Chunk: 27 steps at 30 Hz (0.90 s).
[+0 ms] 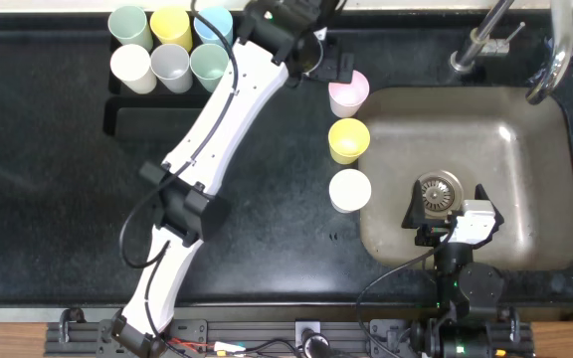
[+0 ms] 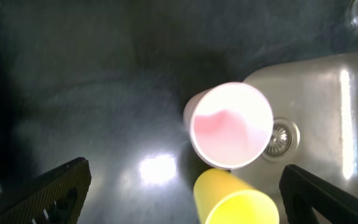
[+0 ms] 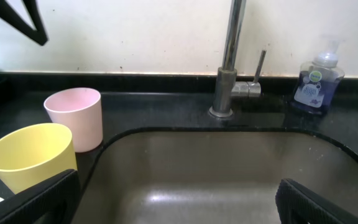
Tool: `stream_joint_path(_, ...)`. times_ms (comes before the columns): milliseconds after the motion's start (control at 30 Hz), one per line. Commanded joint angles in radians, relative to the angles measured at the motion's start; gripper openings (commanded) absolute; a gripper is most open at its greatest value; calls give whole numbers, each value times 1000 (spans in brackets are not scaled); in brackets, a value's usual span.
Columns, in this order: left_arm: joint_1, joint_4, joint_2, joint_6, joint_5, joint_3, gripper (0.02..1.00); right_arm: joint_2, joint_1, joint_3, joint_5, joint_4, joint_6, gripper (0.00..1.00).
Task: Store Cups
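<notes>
Left arm (image 1: 217, 129) stretched, right arm (image 1: 463, 268) folded.
The left arm reaches far across the middle, the left gripper (image 2: 182, 193) spread wide; the right gripper (image 3: 176, 199), fingers also apart, sits close to its base.

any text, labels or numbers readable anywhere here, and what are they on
Soap bottle by the faucet: it has a label with print on it, too small and blurred to read.
Pink cup: plain, no print to be seen.
Yellow cup: plain, no print to be seen.
No other words, numbers or signs can be read on the counter or the sink.
</notes>
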Motion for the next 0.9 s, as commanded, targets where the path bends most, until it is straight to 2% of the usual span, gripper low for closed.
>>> stream_joint_path(33, -11, 21, 53, -16, -24, 28, 1000, -7, 5, 3, -6, 8, 4, 993)
stream_joint_path(900, 5, 1, 147, -41, -14, 24, 1000, -8, 5, 3, -6, 8, 4, 993)
